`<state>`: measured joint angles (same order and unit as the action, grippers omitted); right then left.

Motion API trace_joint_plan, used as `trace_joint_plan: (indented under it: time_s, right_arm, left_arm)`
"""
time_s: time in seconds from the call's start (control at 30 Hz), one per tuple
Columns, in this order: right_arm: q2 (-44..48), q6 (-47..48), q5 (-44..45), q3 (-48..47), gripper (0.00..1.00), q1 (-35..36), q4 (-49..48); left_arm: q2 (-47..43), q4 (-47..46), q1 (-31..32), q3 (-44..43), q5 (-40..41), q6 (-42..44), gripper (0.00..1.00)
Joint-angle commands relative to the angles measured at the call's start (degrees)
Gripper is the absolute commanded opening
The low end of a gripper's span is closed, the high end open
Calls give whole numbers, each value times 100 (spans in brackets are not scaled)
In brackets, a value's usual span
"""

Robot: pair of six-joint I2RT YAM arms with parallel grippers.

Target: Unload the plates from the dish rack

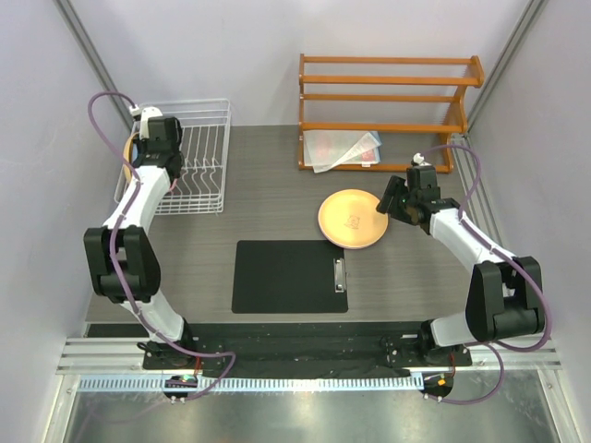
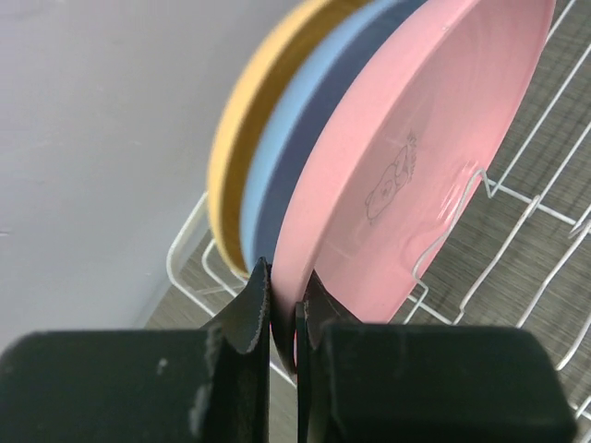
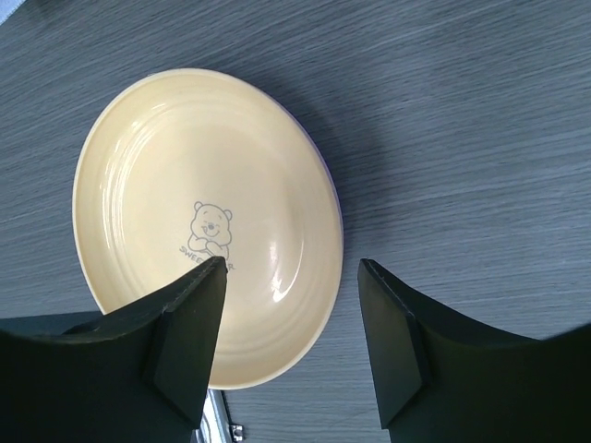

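Your left end effector (image 2: 284, 314) is clamped on the rim of the pink plate (image 2: 416, 157), which stands in the rack (image 1: 199, 175). It's a thin grip, so the plate could swivel or drag the blue plate (image 2: 282, 157) along. Your right end effector (image 3: 291, 314) hangs wide over the yellow plate (image 3: 185, 212), flat on the dark woodgrain surface (image 1: 277, 203). Pale walls (image 1: 185, 55) all round.

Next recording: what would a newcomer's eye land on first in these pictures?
The left claw is pinched on the rim of a pink plate standing upright in the white dish rack at the table's far left, a light blue plate and an orange-yellow plate packed behind it. Right of centre, a yellow plate with a bear print lies flat on the table, the right claw open over its edge.
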<state>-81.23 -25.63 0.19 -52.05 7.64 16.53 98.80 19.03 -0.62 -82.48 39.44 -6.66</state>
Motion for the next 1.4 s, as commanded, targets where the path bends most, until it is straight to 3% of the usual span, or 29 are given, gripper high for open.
trace_joint_plan:
  time_s: [0.0,0.23,0.33,0.4,0.53,0.73,0.87,1.07,1.37]
  right_arm:
    - [336,-12,-185,28,65,-8,-186]
    - [731,-30,-203,169,65,-8,-151]
    - [968,22,225,73,66,114,86]
    - [1065,154,333,-85,69,203,279]
    - [1241,137,-235,-226,69,387,210]
    - [1268,-416,-1397,-174,70,721,-764]
    - [1119,-680,-1654,-217,70,897,-1398]
    - [688,-698,-1548,-428,70,1292,-1556]
    - [266,-812,-1697,-341,67,1451,-2066]
  left_arm:
    - [-643,-505,281,-383,582,94,0]
    - [-1003,-444,651,-410,1092,323,0]
    - [-1275,29,765,-523,839,-10,0]
    - [-1451,755,783,-681,60,-396,0]
    - [-1741,1296,932,-552,-1454,-1414,0]
    - [-2207,428,994,679,-4350,-2602,0]
    - [-2199,-21,1231,1102,-5058,-3104,0]
    - [-2234,-223,2117,1313,-4639,-3175,0]
    - [-2015,-373,2848,1454,-4436,-3272,0]
